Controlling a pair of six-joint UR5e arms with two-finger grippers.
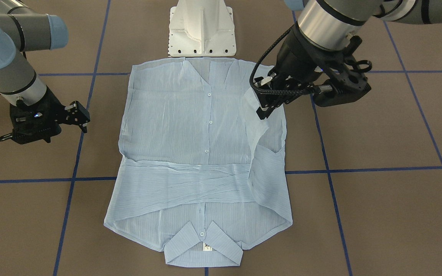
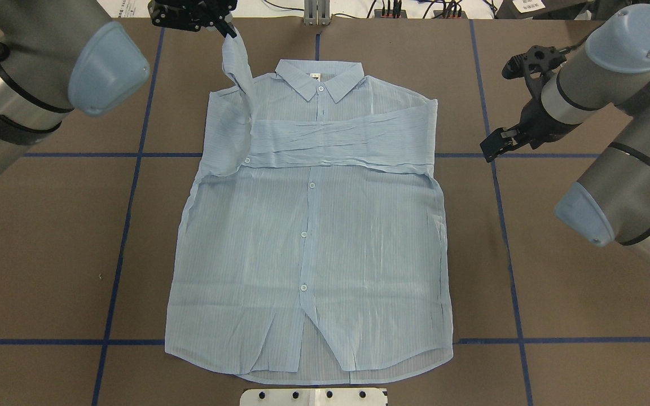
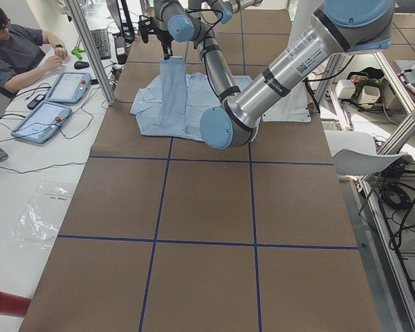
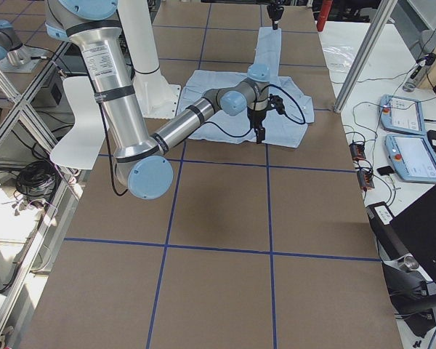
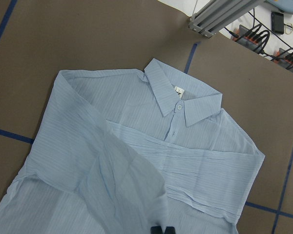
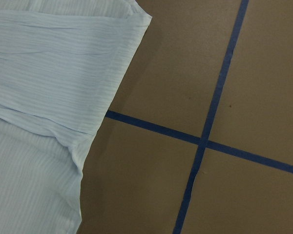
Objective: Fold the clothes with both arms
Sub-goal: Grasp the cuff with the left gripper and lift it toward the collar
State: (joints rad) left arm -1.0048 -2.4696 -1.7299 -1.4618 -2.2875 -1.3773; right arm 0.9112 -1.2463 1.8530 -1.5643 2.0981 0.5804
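- Front view: the shirt (image 1: pixel 190 126) lies flat on the counter (image 1: pixel 378 214), collar nearest the camera. The left claw (image 1: pixel 262 113) is clamped on its lifted sleeve (image 1: pixel 251 122).
- Overhead: the right claw (image 2: pixel 492 150) hangs beside the shirt, holding nothing; its fingers are apart.

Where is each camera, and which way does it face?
Front-facing: across the brown table, facing the white pedestal; grey left arm at right.
Overhead: behind robot, onto the thin light-blue shirt; right arm at right.
Exterior left: table's end; left arm nearest.
Exterior right: opposite end; right arm nearest.
Left wrist: above collar; fingertips show.
Right wrist: shirt's edge, table only.
All show the shirt.
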